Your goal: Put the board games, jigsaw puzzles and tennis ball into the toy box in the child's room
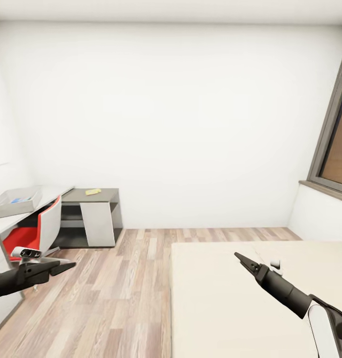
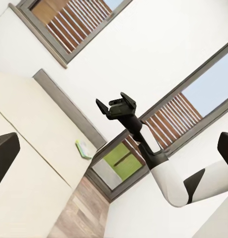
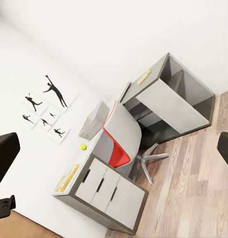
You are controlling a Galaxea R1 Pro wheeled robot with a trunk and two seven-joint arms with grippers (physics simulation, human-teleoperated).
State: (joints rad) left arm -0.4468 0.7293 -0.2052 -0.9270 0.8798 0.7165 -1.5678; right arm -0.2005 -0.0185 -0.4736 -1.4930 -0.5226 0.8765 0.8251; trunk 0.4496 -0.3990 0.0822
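Both grippers hang empty over the room. The left gripper (image 1: 66,267) sits at the near left by the red chair (image 1: 34,233); its fingers stand wide apart. The right gripper (image 2: 116,105), seen from the left wrist, has its jaws spread wide with nothing between them; in the head view it hovers over the near part of the bed (image 1: 225,308).

The toy box (image 1: 14,201) stands on the light grey part of the table (image 1: 49,194) at the far left, its long axis running away along the wall, something blue showing inside it. A flat yellowish thing (image 1: 93,192) lies on the dark grey part; too small to name. From the right wrist, the tennis ball (image 3: 83,147) rests on the table just beside the toy box, and a yellow-red flat slab (image 3: 67,177) lies lengthwise toward the table's end. A pale green-white board game (image 2: 84,148) lies flat on the bed near the headboard (image 2: 69,106). No writing can be read anywhere.
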